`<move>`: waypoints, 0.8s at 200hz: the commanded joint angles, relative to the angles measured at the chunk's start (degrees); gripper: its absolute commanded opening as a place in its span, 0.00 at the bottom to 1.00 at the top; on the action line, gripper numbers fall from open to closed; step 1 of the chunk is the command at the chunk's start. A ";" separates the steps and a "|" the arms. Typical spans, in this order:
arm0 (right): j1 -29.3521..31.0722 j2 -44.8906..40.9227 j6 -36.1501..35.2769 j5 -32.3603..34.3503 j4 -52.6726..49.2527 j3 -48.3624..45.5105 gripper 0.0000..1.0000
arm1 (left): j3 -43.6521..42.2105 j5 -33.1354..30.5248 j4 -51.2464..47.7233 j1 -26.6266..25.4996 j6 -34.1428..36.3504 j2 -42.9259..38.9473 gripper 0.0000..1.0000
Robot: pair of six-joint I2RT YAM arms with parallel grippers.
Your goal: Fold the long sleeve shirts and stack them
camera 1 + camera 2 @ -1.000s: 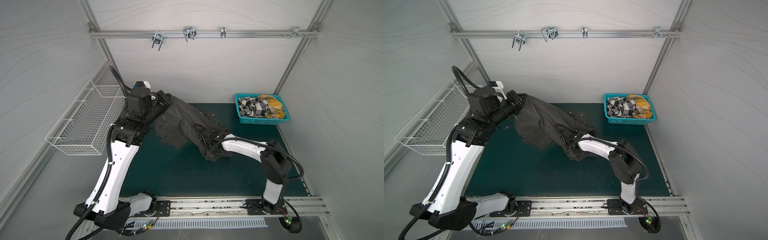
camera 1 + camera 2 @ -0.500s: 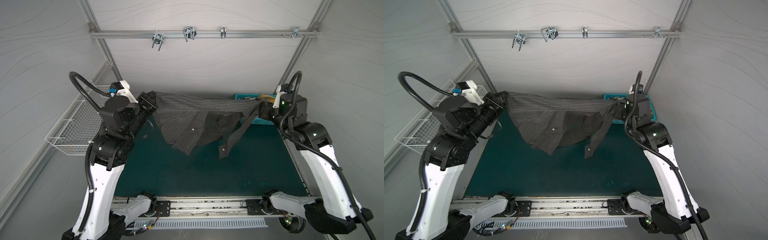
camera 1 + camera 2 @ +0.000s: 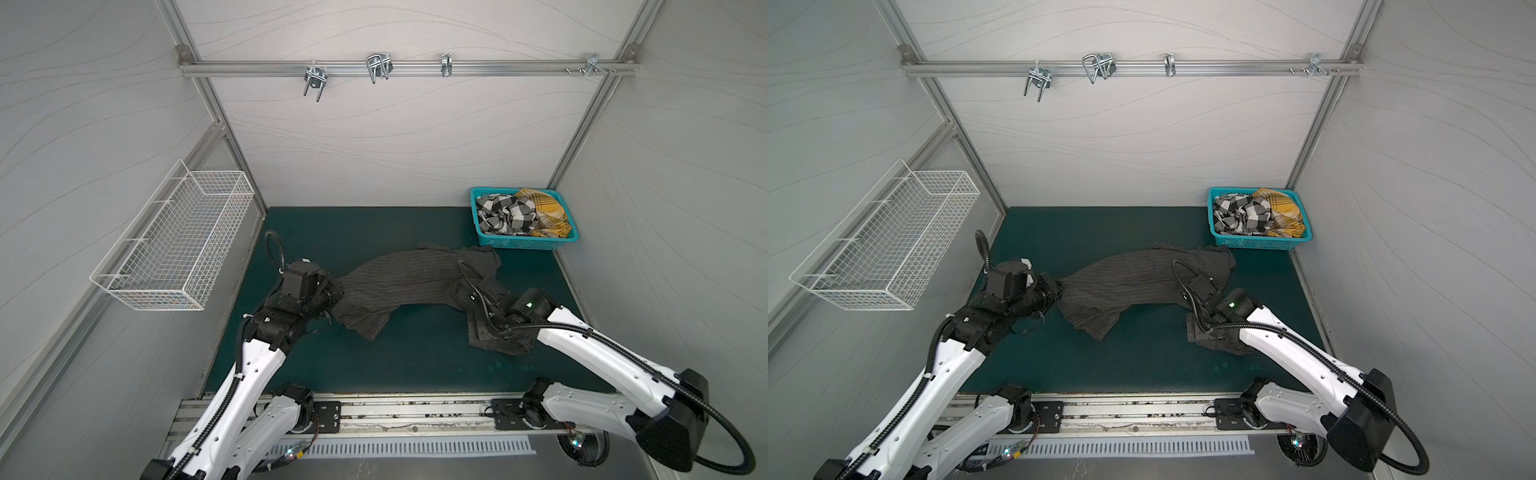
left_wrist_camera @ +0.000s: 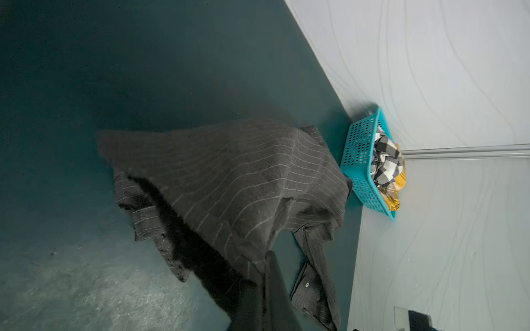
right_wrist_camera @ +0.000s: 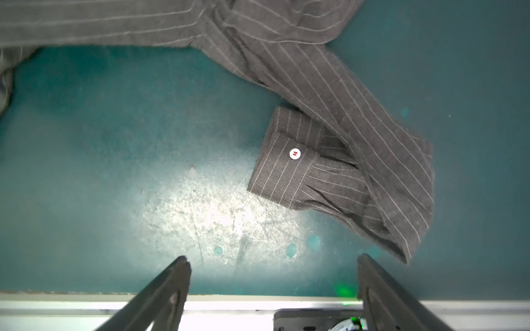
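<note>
Readable text: nothing legible. The only marking is on the white button [image 5: 294,153] on the cuff [image 5: 282,174], a tiny red-and-dark spot at its centre, too small to read.

My left gripper [image 3: 334,291] [image 3: 1059,291] is pressed together on one edge of the pinstriped shirt [image 3: 415,282] [image 3: 1133,282]. In the left wrist view the cloth [image 4: 229,177] runs straight down into my dark fingers [image 4: 269,298]. My right gripper [image 5: 272,260] is spread wide with nothing between the jaws, only green mat [image 5: 114,172] and the front rail [image 5: 86,303] under them. The cuff lies flat on the mat just beyond the fingertips, not touching them.

The pinstriped shirt sprawls across the middle of the green mat [image 3: 415,365], its far corner near the teal basket [image 3: 519,243] [image 3: 1254,243]. The checked shirt [image 3: 505,214] and yellow plaid shirt [image 3: 544,212] sit bunched inside that basket, side by side.

Change from half a second ago: both my arms were raised with the shirt stretched in the air between them. Now both are low, the shirt is down on the mat, and my right jaws have let go of it. My left still holds its edge. The basket and its two shirts have not moved.
</note>
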 commanded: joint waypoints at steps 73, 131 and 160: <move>-26.11 20.74 -3.88 -15.50 8.92 -4.90 0.75 | 4.86 -2.76 1.48 1.14 1.91 3.44 0.00; -32.28 27.90 -5.75 -16.26 12.81 -5.87 0.73 | 0.01 0.36 -1.06 7.79 3.40 0.54 0.00; -32.32 32.05 -6.43 -16.85 13.63 -4.71 0.34 | -2.15 1.64 -1.61 8.58 4.08 -0.36 0.00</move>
